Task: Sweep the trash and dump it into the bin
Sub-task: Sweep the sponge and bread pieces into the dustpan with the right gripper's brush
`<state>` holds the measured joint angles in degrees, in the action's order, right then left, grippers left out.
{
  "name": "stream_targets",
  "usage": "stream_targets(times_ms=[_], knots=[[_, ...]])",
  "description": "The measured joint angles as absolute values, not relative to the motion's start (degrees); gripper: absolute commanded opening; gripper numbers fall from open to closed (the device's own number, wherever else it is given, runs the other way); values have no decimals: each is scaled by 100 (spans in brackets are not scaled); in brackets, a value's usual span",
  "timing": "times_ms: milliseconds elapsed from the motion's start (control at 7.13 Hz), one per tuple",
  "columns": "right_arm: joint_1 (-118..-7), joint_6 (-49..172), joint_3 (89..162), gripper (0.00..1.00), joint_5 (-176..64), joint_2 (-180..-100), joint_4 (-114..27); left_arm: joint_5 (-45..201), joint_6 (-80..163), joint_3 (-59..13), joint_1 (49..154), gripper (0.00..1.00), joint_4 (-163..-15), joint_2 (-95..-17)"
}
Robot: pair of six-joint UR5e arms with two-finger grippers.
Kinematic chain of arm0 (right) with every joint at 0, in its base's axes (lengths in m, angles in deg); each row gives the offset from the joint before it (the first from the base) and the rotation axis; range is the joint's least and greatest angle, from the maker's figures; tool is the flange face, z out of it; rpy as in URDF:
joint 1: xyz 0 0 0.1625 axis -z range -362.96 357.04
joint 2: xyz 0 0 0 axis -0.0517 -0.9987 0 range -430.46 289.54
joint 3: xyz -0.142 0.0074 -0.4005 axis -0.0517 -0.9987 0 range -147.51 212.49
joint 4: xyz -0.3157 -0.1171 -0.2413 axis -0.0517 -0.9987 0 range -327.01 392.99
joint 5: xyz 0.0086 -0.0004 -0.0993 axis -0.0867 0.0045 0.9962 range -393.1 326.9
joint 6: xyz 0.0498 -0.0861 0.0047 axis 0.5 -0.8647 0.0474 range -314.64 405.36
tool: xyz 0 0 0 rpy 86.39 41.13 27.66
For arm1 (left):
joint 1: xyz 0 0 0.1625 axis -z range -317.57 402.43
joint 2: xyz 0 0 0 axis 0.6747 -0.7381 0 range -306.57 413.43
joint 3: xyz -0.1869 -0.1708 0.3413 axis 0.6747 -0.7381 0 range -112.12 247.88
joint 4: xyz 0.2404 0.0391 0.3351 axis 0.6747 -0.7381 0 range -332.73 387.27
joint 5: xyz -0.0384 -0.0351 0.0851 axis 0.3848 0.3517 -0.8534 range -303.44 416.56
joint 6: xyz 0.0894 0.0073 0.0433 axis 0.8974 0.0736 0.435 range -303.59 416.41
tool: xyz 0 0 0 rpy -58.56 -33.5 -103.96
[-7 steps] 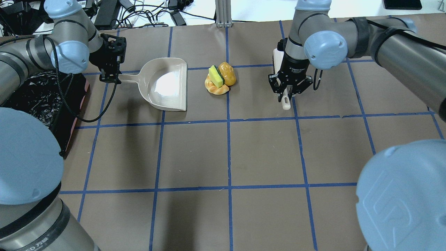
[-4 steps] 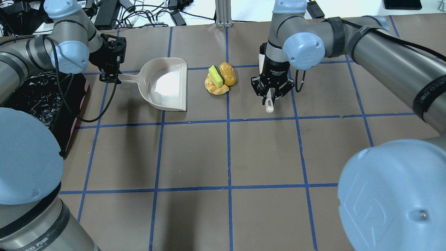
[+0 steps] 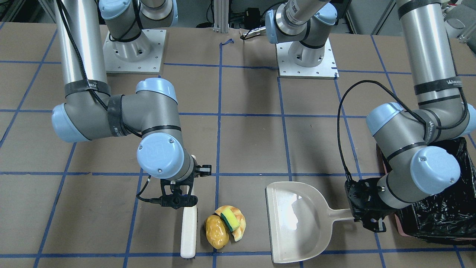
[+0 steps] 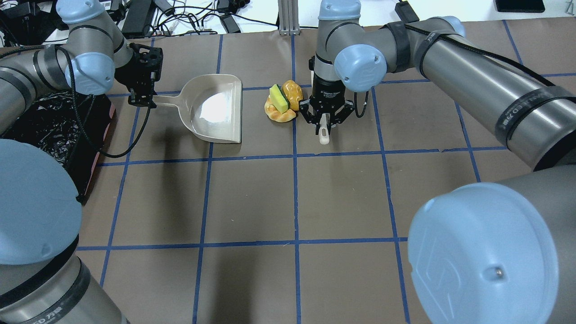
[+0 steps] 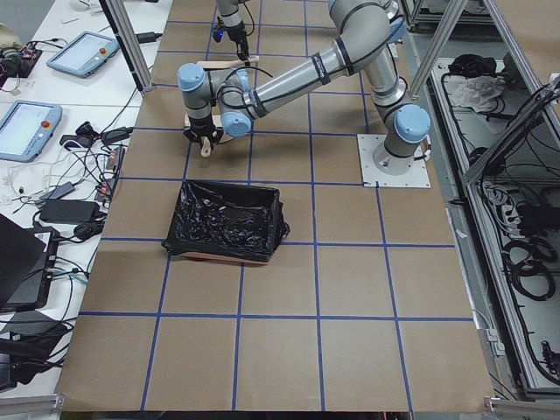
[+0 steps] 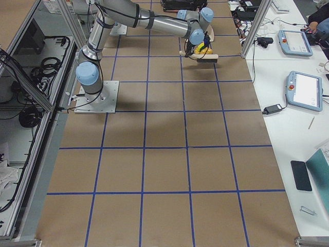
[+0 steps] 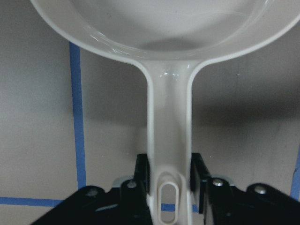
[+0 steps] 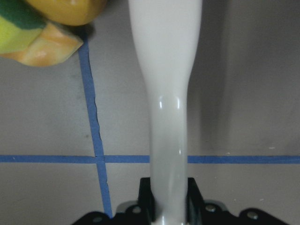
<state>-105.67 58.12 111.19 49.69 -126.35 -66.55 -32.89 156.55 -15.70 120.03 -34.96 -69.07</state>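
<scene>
Cream plastic in both grips: my right gripper (image 4: 325, 119) clenches the brush (image 3: 188, 230) just right of the trash (image 4: 283, 104). My left gripper (image 4: 143, 102) clamps the dustpan (image 4: 211, 128) handle, left of the pile. The bin (image 4: 45, 128) sits far left.

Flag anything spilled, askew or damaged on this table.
Nothing stands out. The trash sits in one small pile between the brush and the dustpan, and the bin stands upright, with its bag in place.

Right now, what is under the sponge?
The sponge lies on the pastry, with the roll close beside it. The pastry's top beneath the sponge is covered, so anything else below cannot be seen.
</scene>
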Motion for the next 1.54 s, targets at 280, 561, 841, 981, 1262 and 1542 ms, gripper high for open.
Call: stream_targets(times_ms=[280, 561, 841, 981, 1262, 1542], knots=[[-10757, 6061, 11090, 0, 4884, -12573, -6681, -3290, 15652, -1570, 12004, 12, -3496, -6910], [-10991, 6361, 11020, 0, 4681, -12512, -6729, -3294, 15652, -1570, 12004, 12, -3496, -6914], [-11291, 6696, 10802, 0, 4560, -12325, -6810, -3299, 15646, -1570, 12009, 12, -3496, -6918], [-11420, 6836, 10699, 0, 4491, -12252, -6854, -3300, 15644, -1570, 12011, 12, -3496, -6922], [-11569, 7020, 10600, 0, 4364, -12165, -6990, -3300, 15643, -1570, 12012, 12, -3496, -6924], [-11741, 7288, 10352, 0, 4204, -12008, -7064, -3295, 15643, -1570, 12012, 12, -3496, -6918]])
